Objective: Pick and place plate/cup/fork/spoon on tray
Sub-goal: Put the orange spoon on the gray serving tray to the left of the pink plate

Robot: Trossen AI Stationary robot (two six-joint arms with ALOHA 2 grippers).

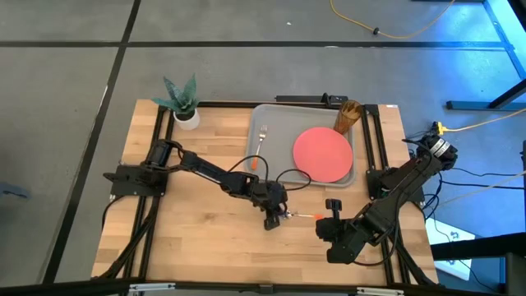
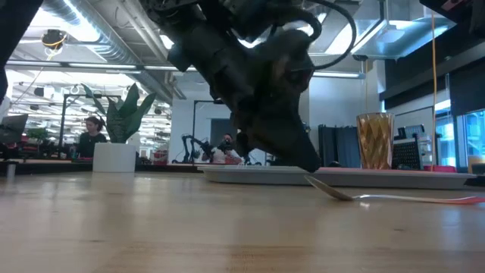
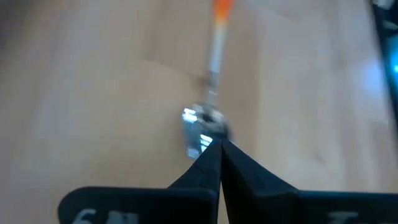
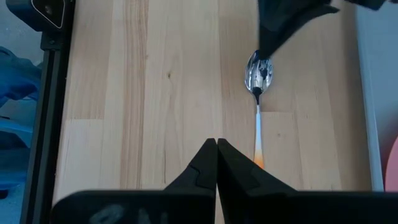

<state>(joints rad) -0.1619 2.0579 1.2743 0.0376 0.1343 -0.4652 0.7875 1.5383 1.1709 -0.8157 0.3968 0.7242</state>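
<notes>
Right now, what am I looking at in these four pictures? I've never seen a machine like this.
Two dark robot arms work at a wooden table. One picture looks straight down, one looks level across the tabletop, and two come from cameras on the arms' wrists. A grey tray already holds the fork, the red plate and the amber cup. The spoon lies on the wood. The left claw, shut, has its tips at the spoon's bowl. The right claw, also shut and empty, waits nearby. A potted plant stands at a corner.
</notes>
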